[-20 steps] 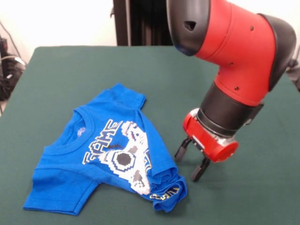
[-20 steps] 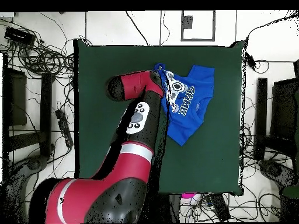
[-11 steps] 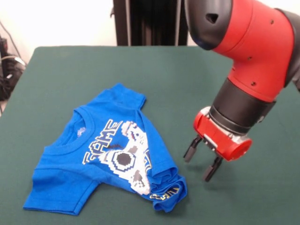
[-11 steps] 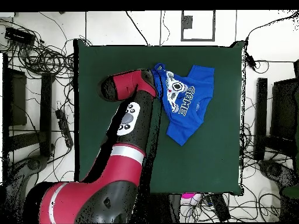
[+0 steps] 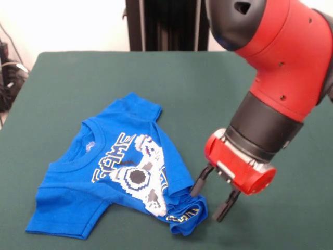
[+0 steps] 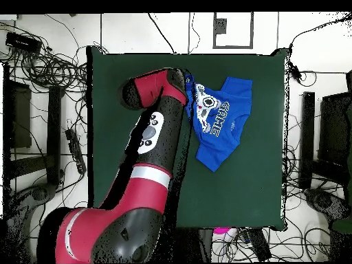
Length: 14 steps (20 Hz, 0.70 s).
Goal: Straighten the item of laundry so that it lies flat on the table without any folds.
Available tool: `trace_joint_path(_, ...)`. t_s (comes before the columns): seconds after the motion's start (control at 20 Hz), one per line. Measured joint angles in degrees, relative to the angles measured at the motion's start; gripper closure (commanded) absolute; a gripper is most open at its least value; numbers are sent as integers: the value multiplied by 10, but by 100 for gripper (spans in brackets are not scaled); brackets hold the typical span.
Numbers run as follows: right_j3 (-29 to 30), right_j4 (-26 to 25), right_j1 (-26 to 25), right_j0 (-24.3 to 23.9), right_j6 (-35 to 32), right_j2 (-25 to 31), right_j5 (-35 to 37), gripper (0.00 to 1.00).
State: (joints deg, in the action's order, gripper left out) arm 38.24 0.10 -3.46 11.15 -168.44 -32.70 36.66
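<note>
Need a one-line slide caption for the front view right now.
Open gripper poised beside the bunched hem of a blue T-shirt.

shirt [image 5: 119, 172]: on worktop [image 5: 78, 78], near 7 o'clock of its centre
gripper [image 5: 209, 199]: at shirt's 4 o'clock, fingers [image 5: 197, 183] beside bunched hem

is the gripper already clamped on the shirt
No, the gripper hangs open beside the bunched hem of the blue shirt, its fingers spread and holding nothing.
</note>
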Motion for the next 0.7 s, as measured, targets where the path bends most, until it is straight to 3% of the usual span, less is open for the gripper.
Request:
trace_joint_path(0.3, -32, 0, -29, -9, 0, -24, 15, 0)
trace_joint_path(0.7, -33, 0, -41, -18, 0, -26, 43, 0)
